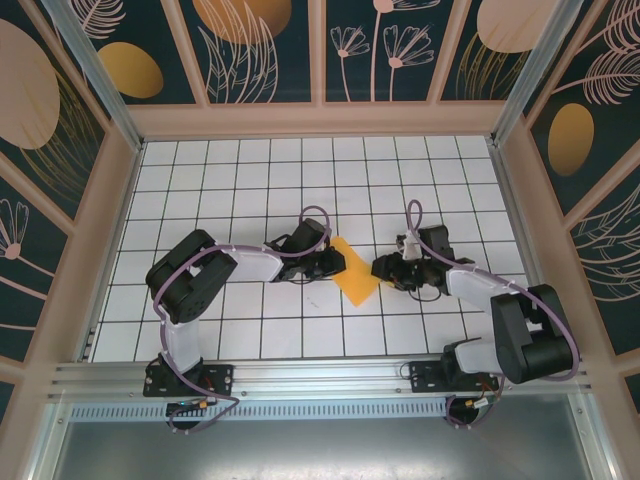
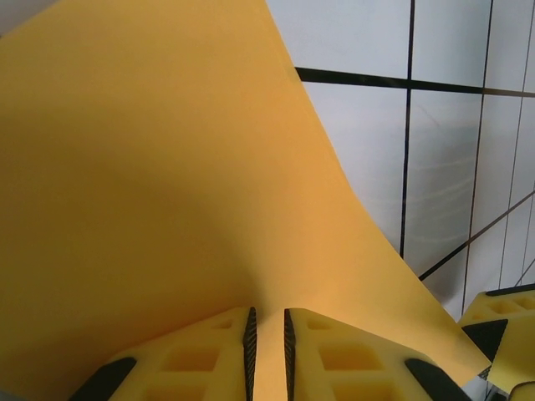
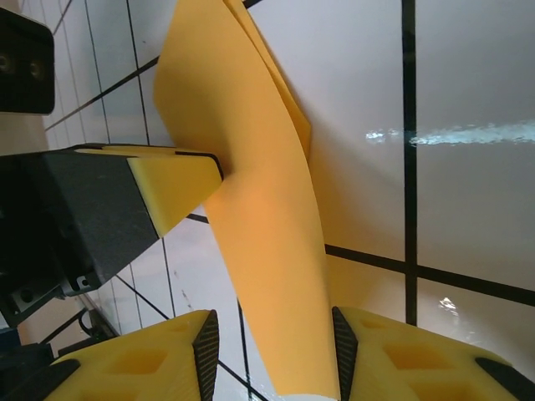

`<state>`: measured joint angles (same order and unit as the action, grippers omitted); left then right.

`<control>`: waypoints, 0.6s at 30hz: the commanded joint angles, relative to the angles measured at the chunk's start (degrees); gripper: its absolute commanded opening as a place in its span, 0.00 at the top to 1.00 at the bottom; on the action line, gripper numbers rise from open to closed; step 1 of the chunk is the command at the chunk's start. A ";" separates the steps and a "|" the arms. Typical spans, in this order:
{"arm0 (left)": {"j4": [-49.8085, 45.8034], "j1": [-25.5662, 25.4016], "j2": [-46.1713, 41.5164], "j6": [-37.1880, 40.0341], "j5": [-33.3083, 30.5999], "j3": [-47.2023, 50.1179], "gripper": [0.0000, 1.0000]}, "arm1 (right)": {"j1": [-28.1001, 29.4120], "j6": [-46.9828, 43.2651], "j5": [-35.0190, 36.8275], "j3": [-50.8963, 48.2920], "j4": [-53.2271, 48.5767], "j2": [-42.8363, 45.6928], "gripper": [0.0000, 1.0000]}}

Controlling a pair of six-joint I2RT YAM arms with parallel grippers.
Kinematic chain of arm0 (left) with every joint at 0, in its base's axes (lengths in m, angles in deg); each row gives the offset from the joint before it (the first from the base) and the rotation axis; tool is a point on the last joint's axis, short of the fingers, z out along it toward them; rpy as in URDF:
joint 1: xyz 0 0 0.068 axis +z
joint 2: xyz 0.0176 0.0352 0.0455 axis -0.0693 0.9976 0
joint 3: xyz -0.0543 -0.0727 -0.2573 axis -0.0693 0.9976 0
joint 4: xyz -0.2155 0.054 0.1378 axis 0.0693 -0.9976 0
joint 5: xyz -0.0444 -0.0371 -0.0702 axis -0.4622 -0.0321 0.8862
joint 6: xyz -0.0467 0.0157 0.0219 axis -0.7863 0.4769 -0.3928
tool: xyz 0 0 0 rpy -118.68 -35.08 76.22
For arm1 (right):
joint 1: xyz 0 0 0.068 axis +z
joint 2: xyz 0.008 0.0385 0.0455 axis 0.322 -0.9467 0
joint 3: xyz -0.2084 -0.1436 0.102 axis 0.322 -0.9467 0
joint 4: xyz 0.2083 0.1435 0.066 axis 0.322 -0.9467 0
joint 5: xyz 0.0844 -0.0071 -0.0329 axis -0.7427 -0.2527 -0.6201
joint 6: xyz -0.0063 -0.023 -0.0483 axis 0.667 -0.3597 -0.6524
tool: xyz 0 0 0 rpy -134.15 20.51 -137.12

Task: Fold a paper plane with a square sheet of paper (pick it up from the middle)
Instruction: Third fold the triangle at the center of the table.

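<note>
Two arms bolted to the metal rail [image 1: 320, 372] at the near edge, left arm [image 1: 195, 285] and right arm [image 1: 525, 335], both bent inward toward the middle of the white gridded table [image 1: 250, 170]. Farther out, left gripper [image 1: 337, 262]: fingers [image 2: 209, 355] slightly apart on the left side of the square sheet of paper [image 1: 356, 273], with nothing but the thin sheet between the black pads in the left wrist view. Right gripper [image 1: 384, 268], just right of the sheet: jaws apart, yellow fingers [image 3: 142, 359] spread wide, the sheet's free edge standing in the gap and lying along the right-hand pad, not squeezed. Sheet itself: plain orange-yellow, held between the two grippers near the table's centre, curved up off the tiles rather than flat, a second layer showing behind the first in the right wrist view, and one corner low on the grid. Beyond, bare white tiles with black lines. Farthest, dark panelled walls [image 1: 260, 50] with pale leaf and flower drawings and orange ovals.
</note>
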<state>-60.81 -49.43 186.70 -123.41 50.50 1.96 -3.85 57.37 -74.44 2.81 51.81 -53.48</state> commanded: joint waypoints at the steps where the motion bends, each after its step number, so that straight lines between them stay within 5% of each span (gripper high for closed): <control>1: 1.07 -0.33 -0.45 -0.55 2.21 -1.29 0.76 | 0.33 3.27 -3.38 -1.67 4.98 1.46 0.57; 12: 20.63 -0.31 -1.61 -18.31 7.30 3.03 0.50 | 0.64 5.75 -6.81 -4.07 11.05 5.83 0.53; 18: 23.37 -0.52 -0.45 -23.26 6.98 4.90 0.48 | 1.05 6.84 -8.81 -4.75 13.58 6.57 0.52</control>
<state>-41.40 -49.43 186.17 -142.38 56.91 6.13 -3.30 63.55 -80.54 -1.17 62.02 -48.33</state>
